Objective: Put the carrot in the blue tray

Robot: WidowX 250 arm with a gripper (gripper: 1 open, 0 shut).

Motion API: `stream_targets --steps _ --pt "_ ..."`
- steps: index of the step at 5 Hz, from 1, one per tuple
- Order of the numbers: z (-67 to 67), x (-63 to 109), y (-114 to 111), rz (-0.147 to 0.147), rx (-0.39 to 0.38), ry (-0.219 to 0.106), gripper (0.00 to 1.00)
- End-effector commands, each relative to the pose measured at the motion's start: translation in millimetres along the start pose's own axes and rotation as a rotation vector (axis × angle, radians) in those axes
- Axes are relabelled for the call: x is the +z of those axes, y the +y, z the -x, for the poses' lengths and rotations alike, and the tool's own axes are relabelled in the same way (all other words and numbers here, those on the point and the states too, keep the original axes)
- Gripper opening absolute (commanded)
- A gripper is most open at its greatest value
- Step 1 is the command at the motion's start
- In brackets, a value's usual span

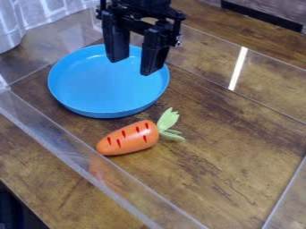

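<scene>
The carrot [131, 138] lies on the table [239, 152] — outside the blue tray [89, 89].

Single view: camera high, near, angled down over wooden table [239, 143]; blue tray [84, 89] upper left of frame centre.

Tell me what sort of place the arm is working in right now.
Probably a lab tabletop set up for toy pick-and-place: a dark wood-grain table, a toy carrot beside the blue tray, and the gripper hanging over the tray.
</scene>
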State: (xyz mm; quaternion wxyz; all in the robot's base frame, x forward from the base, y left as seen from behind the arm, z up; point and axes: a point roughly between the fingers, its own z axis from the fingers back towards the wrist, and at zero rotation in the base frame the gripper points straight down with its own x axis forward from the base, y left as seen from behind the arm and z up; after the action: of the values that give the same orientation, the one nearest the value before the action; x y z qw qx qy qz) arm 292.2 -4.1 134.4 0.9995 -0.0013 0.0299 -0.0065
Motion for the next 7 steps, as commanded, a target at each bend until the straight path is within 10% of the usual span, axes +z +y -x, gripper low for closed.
stream_targets --steps 1,7 --pt "1.7 -7.6 -2.0 -0.002 -0.039 0.014 1.0" --pt "0.3 -107.4 -7.4 -0.034 -0.224 0.068 1.0"
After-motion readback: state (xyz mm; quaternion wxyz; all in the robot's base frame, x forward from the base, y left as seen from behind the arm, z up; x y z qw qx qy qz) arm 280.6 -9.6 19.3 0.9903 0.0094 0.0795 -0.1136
